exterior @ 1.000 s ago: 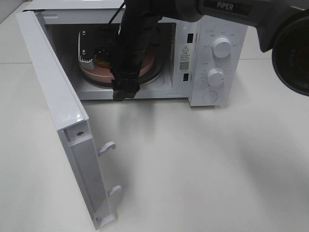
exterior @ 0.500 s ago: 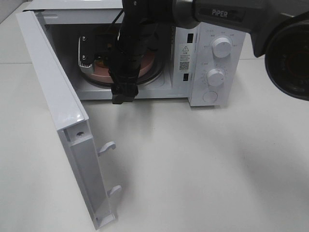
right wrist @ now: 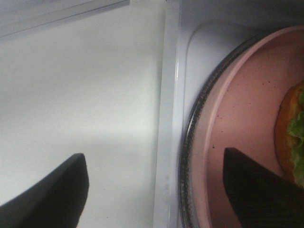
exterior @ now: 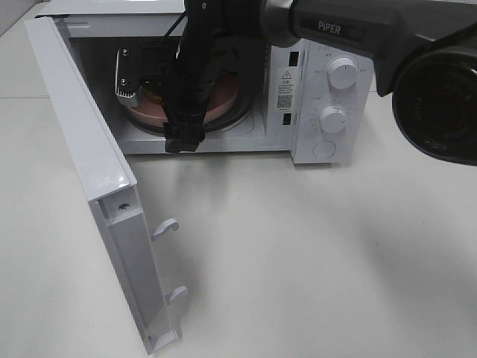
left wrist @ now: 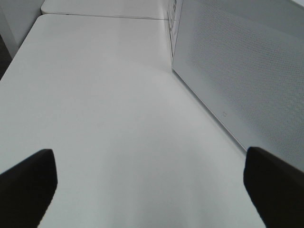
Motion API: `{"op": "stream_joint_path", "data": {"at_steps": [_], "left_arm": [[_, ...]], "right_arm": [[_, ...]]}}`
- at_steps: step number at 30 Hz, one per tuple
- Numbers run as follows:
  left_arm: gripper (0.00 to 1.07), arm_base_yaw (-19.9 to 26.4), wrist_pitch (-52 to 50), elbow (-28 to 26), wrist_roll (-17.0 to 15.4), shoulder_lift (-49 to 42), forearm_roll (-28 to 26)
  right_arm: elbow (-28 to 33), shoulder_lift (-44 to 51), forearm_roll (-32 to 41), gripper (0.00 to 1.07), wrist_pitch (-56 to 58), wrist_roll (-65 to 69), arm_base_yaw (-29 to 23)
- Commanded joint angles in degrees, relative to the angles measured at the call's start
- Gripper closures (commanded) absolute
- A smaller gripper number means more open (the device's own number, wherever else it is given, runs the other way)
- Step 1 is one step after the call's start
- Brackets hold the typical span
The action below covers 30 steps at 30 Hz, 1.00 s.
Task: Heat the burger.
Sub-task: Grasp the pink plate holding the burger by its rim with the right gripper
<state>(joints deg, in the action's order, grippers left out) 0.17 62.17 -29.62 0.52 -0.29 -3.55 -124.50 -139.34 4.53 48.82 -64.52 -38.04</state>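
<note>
The burger (exterior: 155,97) sits on a pink plate (exterior: 223,104) inside the open microwave (exterior: 313,82), mostly hidden behind my right arm. In the right wrist view a sliver of the burger (right wrist: 292,133), tan bun with green lettuce, shows on the plate (right wrist: 242,118). My right gripper (exterior: 185,121) hangs open at the oven's mouth with nothing in it. One finger is over the plate and the other over the table outside the sill (right wrist: 166,142). My left gripper (left wrist: 149,190) is open over bare table and holds nothing.
The microwave door (exterior: 97,171) stands swung out to the left, its two latch hooks (exterior: 165,226) pointing right. A glass turntable (right wrist: 190,156) lies under the plate. Two dials (exterior: 343,72) are on the control panel. The door's perforated panel (left wrist: 247,71) stands beside the left gripper.
My right arm and gripper have drifted slightly left at the oven opening. The plate and burger have stayed put.
</note>
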Motion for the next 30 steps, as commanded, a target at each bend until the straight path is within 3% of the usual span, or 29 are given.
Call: {"op": "stream_joint_path", "data": {"at_steps": [1, 30], "left_arm": [[0.06, -0.34, -0.8, 0.0, -0.11, -0.86, 0.23], [0.06, -0.34, -0.8, 0.0, -0.11, -0.86, 0.23]], "right_arm": [[-0.46, -0.23, 0.57, 0.3, 0.0, 0.46, -0.23], [-0.52, -0.23, -1.49, 0.31, -2.86, 7.73, 1.09]]}}
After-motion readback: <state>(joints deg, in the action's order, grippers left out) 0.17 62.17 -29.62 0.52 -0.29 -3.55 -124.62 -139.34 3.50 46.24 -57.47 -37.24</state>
